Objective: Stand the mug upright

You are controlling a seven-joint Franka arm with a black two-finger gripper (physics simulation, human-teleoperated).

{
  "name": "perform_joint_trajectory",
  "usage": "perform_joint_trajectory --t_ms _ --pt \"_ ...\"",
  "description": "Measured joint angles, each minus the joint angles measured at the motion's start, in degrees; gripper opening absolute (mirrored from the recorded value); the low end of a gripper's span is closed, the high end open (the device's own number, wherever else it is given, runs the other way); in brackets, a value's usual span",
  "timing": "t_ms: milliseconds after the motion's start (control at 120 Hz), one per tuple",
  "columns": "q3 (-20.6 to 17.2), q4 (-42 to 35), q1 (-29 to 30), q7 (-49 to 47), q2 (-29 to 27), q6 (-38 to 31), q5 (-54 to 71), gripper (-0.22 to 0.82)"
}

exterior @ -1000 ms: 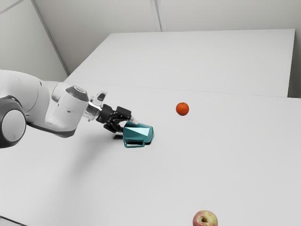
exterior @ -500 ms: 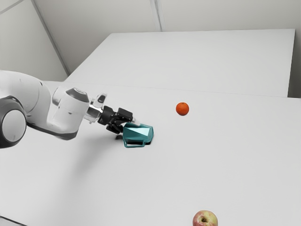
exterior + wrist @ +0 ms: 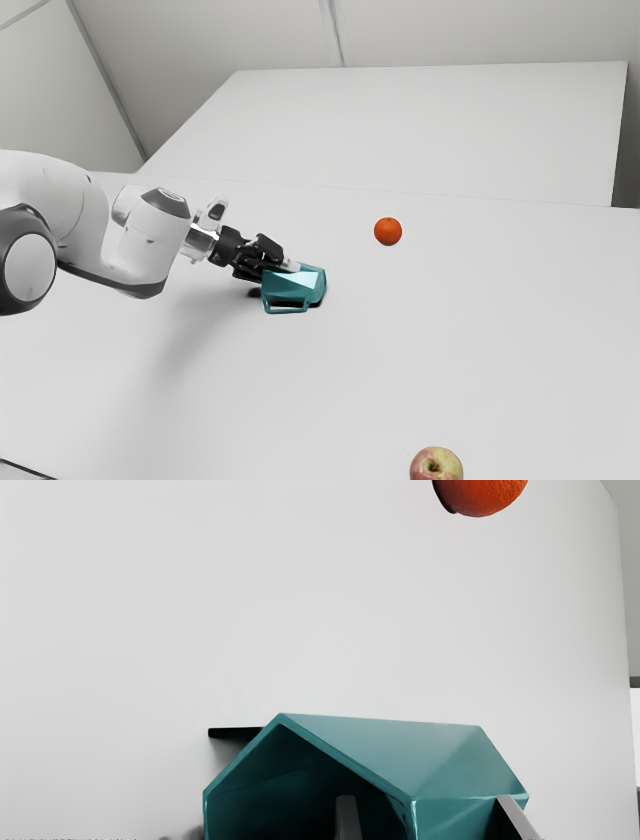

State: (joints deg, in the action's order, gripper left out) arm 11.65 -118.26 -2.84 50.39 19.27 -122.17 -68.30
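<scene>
In the exterior view my gripper [image 3: 277, 270] is at the open end of the teal mug [image 3: 300, 285]. The mug lies on its side, its mouth facing the hand and its handle [image 3: 286, 311] toward the exterior view's lower edge. In the wrist view the gripper [image 3: 431, 805] straddles one wall of the mug [image 3: 380, 750]: one finger [image 3: 346, 812] reaches inside the mouth, the other [image 3: 515, 812] is outside along a faceted side. The fingers stand apart, with a gap visible between the inner one and the wall.
An orange [image 3: 388, 231] sits beyond the mug, toward the exterior view's right; the wrist view also has the orange [image 3: 482, 495]. Near the exterior view's bottom edge lies an apple [image 3: 437, 464]. The white table [image 3: 480, 330] extends around them.
The fingers have drawn closer together at the mug's mouth. Over the last second my hand has shifted slightly toward the exterior view's right. The mug lies as before.
</scene>
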Motion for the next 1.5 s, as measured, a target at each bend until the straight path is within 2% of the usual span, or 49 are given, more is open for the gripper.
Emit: perform_joint_trajectory --t_ms 158,358,425,608,958,1117,1317,1500 --pt "0.02 -0.04 -0.09 0.18 0.04 -0.12 -0.22 0.05" --pt "-0.02 0.12 -0.36 0.61 -0.11 -0.18 -0.59 0.02" --pt "-0.13 0.33 -0.45 0.79 -0.40 -0.16 -0.66 -0.06" --pt "-0.48 0.97 -1.23 0.98 -1.56 -0.41 -0.33 -0.12" --pt "-0.68 1.14 -3.19 0.92 -8.27 -3.15 5.62 -0.17" --pt "-0.67 0.81 -3.60 -0.83 -12.65 -4.51 17.26 -0.17" --pt "-0.81 -0.05 -3.52 -6.77 -18.46 -4.37 43.26 -0.17" --pt "-1.40 -5.39 -3.22 -13.15 -22.61 -3.13 60.00 -0.17"
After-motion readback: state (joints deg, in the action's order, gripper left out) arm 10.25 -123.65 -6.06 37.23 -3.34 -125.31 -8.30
